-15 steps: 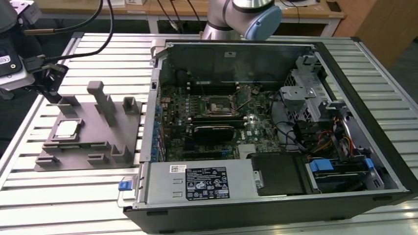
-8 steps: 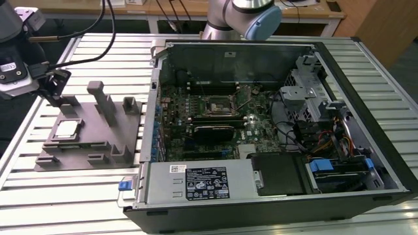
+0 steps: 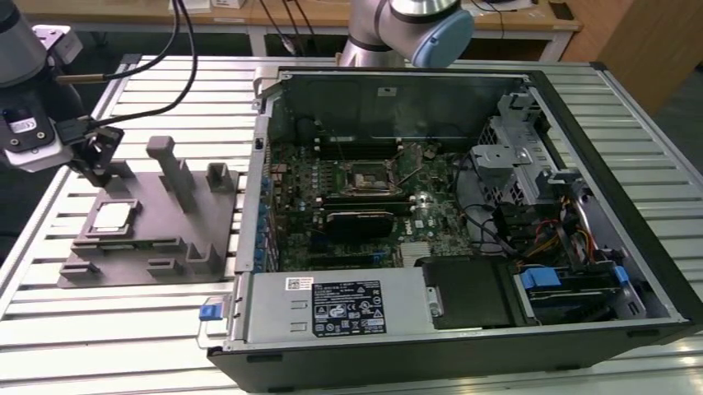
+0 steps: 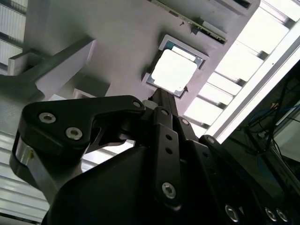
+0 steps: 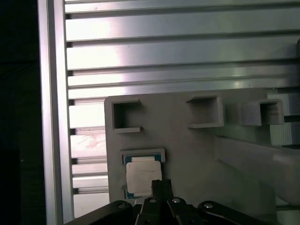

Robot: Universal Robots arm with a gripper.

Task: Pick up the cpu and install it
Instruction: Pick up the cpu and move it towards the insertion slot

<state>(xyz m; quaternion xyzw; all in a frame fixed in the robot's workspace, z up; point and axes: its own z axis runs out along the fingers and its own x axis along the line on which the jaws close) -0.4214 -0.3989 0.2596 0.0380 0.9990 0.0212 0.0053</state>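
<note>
The cpu [image 3: 114, 216] lies flat in its seat on the grey fixture [image 3: 132, 267], well apart from the socket [image 3: 364, 178] inside the open case. So I judge that neither the pick nor the install is done. The gripper [image 3: 99, 174] hangs near above the cpu, and in the first wrist view its fingers [image 5: 157, 188] stand together, holding nothing.

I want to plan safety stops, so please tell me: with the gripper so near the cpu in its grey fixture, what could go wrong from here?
1. The gripper has its jaws shut right over an edge of the cpu; lowering like this could press on or tilt the chip in the pocket of the grey fixture.
2. Tall fixture posts stand between the cpu and the open computer case; a low carry might hit them.
</note>
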